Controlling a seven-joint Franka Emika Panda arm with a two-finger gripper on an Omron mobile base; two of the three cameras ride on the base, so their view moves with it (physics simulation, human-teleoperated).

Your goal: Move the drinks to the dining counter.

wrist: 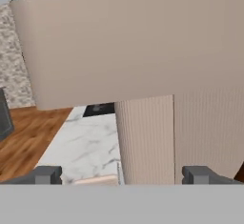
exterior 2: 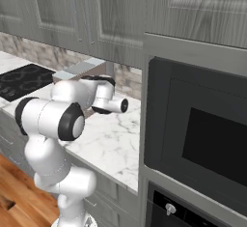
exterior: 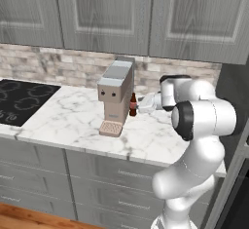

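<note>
Hand view, nearest: gripper (wrist: 122, 175) with two dark fingertips (wrist: 45, 174) spread wide apart, holding nothing.
Just ahead of the jaws: beige ribbed body of a coffee machine (wrist: 143, 66), very close; a sliver of dark red at the lower right edge may be the bottle, but I cannot tell.
Left base view, arm: white arm (exterior: 194, 140) rises at the counter's front edge, its hand reaching in toward the machine's right side.
Counter: white grey-veined marble counter (exterior: 73, 121) with a black cooktop (exterior: 19, 101) at its left end.
Drinks counted: one slim dark brown-red beer bottle (exterior: 133, 104), upright, touching or just beside the machine's right side, toward the back edge.
Second drink: no second one to be made out.
Coffee machines counted: one.
Progress: judged early; the bottle stands ungrasped on the cooktop counter, so grasping, carrying and placing on the dining counter all remain.
Farthest: stone backsplash (exterior: 58, 65) and grey upper cabinets (exterior: 107, 9).
</note>
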